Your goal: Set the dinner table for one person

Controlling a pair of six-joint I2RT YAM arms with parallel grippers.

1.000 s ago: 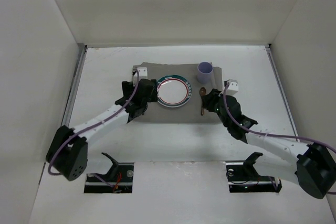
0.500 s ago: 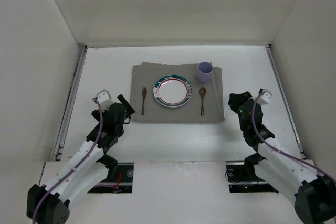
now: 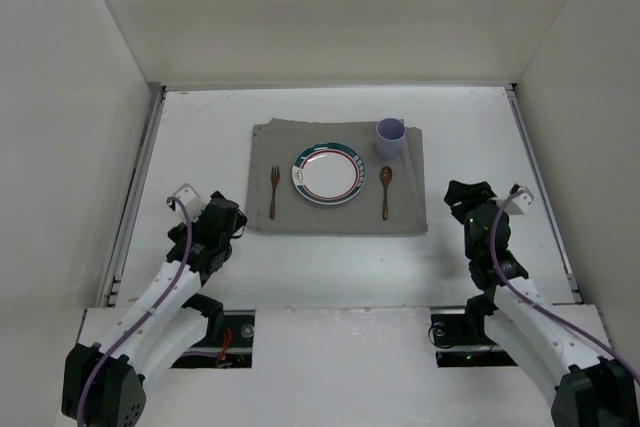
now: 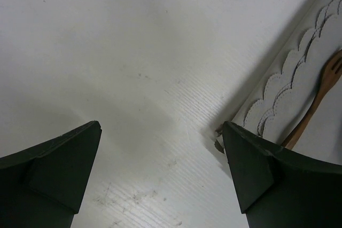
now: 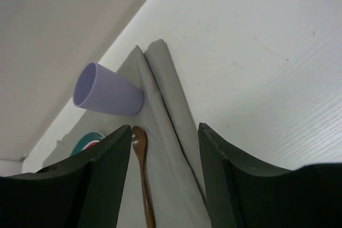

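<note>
Left hand (image 4: 161, 126): its dark, matte, wedge-shaped fingers are spread wide with nothing between them, held above bare worktop (image 3: 200, 137) just off the near left corner of the mat (image 3: 340, 219). Right hand (image 5: 164, 127): fingers likewise spread and empty, held to the right of the mat's near right corner.

The worktop is a matte white rectangle, finely ribbed and lightly scuffed, with metal rails along its side edges. It lies under both hands and carries the mat at its middle.

The mat is grey cloth. A scalloped stitched border is seen along its left edge and a fold along its right edge.

On the mat are set:
- a round white plate (image 3: 328, 174) ringed in teal and red, at the centre
- a brown wooden fork (image 3: 273, 192) along the left side
- a brown wooden spoon (image 3: 386, 190) along the right side
- a smooth, tapered lilac cup (image 3: 390, 137), at the far right corner.
</note>
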